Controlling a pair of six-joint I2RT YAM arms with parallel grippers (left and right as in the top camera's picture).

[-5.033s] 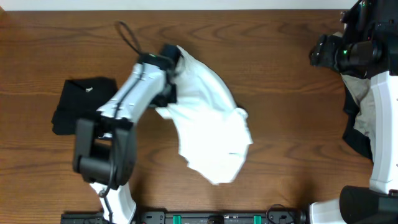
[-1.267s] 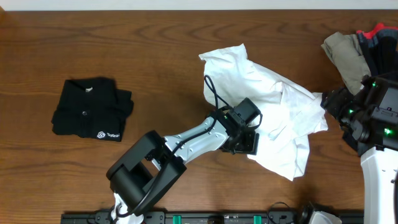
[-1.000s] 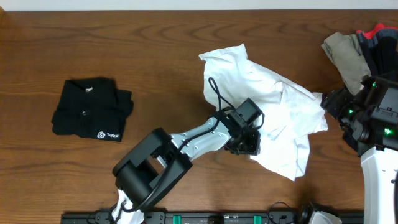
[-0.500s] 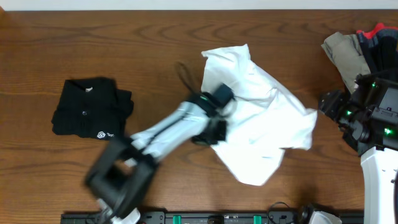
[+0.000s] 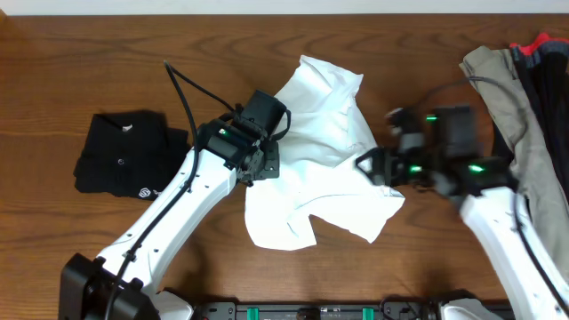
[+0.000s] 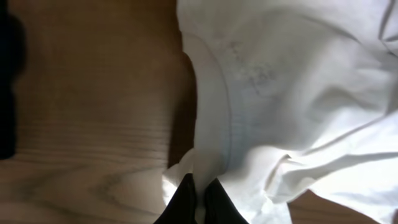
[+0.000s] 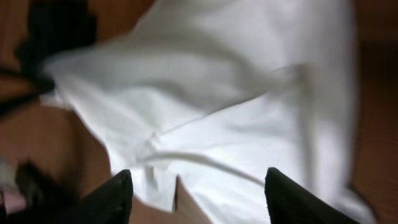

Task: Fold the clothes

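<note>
Since half a second ago the left arm has swung back toward the left side of the table (image 5: 89, 71), dragging the white T-shirt (image 5: 320, 169) with it. The right arm has come in from the right edge to the shirt's right side.

The shirt now sits crumpled mid-table, slightly right of centre, with a faint small grey print visible near the held edge. The left gripper (image 5: 263, 167) is closed tight on the shirt's left edge. The left wrist view shows its jaws (image 6: 199, 194) pinching a bunched fold just beside a curved hemmed band; whether that is collar or sleeve can't be told. The right gripper (image 5: 369, 167) has its jaws standing wide apart and is holding nothing. In its own view (image 7: 198, 196) it hangs over the shirt's right part, and that view is blurred.

A folded black garment (image 5: 129, 164) lies near the left edge, well apart from the shirt. A pile of khaki (image 5: 502, 98) and red (image 5: 540, 43) garments lies at the far right corner.

Handling judgement: the shirt looks light, limp and soft, with no stiffness. It will likely sag, bunch and drag on the wood, and a pinch may catch more than one layer. The best holds are probably hems, shoulder seams or sleeve edges, one per gripper, pulled apart to flatten the shirt first. A mid-fabric grab would likely only make a bigger wad.
</note>
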